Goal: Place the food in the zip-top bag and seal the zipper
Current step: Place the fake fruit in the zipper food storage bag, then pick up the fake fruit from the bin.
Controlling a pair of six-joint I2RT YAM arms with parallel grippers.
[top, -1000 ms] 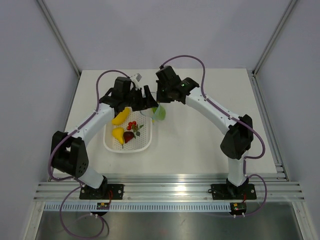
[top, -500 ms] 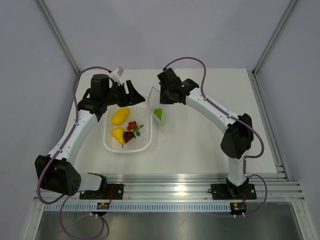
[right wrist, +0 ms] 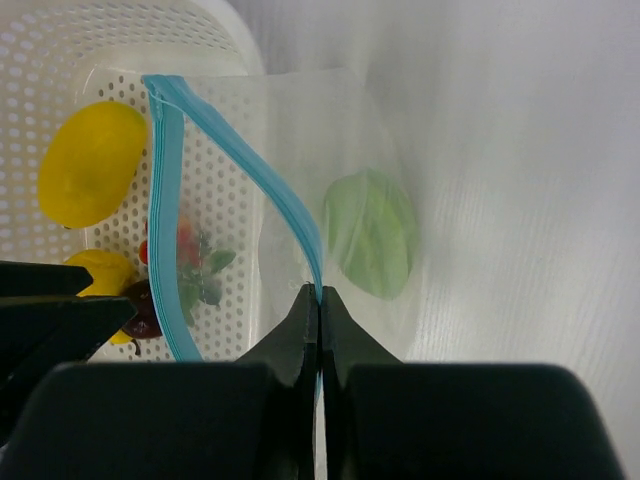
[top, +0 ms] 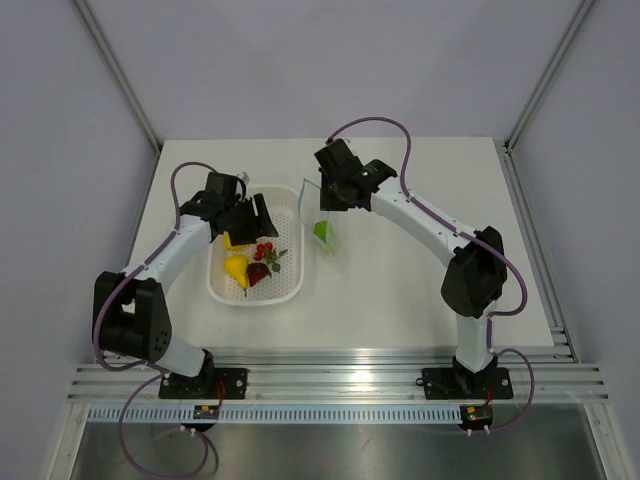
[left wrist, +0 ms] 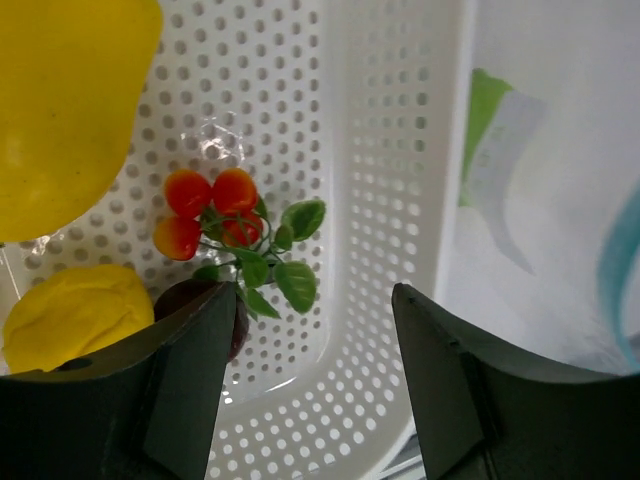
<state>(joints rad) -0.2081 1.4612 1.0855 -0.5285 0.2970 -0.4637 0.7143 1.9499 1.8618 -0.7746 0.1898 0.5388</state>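
My right gripper is shut on one lip of the zipper and holds the clear zip-top bag up beside the basket. The mouth gapes, and the other blue lip hangs over the basket. The green leaf piece lies inside the bag. My left gripper is open and empty, low over the basket. Below it are the red berries, two yellow fruits and the dark red fruit.
The white perforated basket stands left of centre, its right wall touching or close to the bag. The left arm's wrist covers part of the far yellow fruit in the top view. Grey walls ring the table.
My left gripper left the bag's mouth, swung back to the left, then came down open over the basket. The right gripper kept hold of the bag, with the green piece inside.
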